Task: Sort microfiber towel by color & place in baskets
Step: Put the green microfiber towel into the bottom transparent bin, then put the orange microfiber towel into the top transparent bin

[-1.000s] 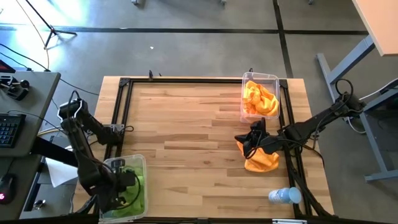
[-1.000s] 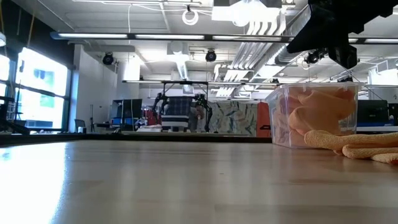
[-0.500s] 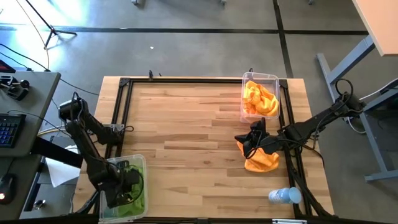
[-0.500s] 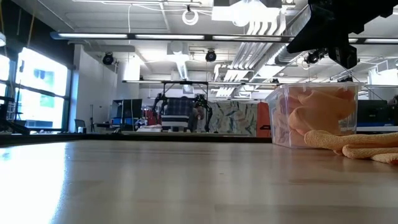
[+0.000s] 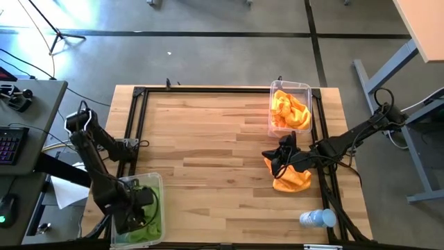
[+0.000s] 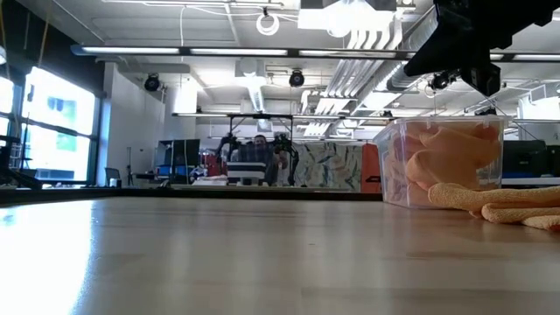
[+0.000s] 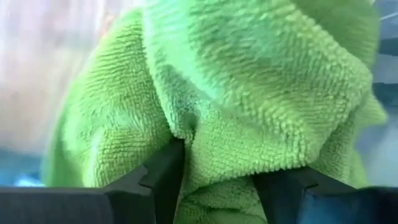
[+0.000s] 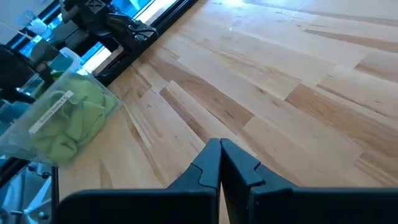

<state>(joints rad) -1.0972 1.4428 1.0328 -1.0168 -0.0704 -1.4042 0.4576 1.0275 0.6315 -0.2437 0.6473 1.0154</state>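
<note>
Lime green towels (image 5: 154,212) lie in the clear basket (image 5: 159,182) at the table's near left corner. My left gripper (image 5: 133,210) points down into that basket, its fingers parted around a green towel (image 7: 249,93). Orange towels (image 5: 288,110) fill the second basket (image 5: 307,89) at the far right. One more orange towel (image 5: 295,180) lies crumpled on the table in front of that basket. My right gripper (image 5: 279,161) hangs shut above this towel's far left edge, clear of it, as the low view shows (image 6: 455,39). My left gripper comes from above, pointing down. A bulging fold of the green towel (image 7: 217,149) lies between its two parted fingers (image 7: 165,177) and touches their inner sides. The towel rests on the other green cloth in the basket.
A small clear bottle with a blue cap (image 5: 318,219) lies near the table's near right corner. A black frame (image 5: 135,118) runs along the table's left, far and right edges. The wooden middle of the table (image 5: 208,160) is bare.
</note>
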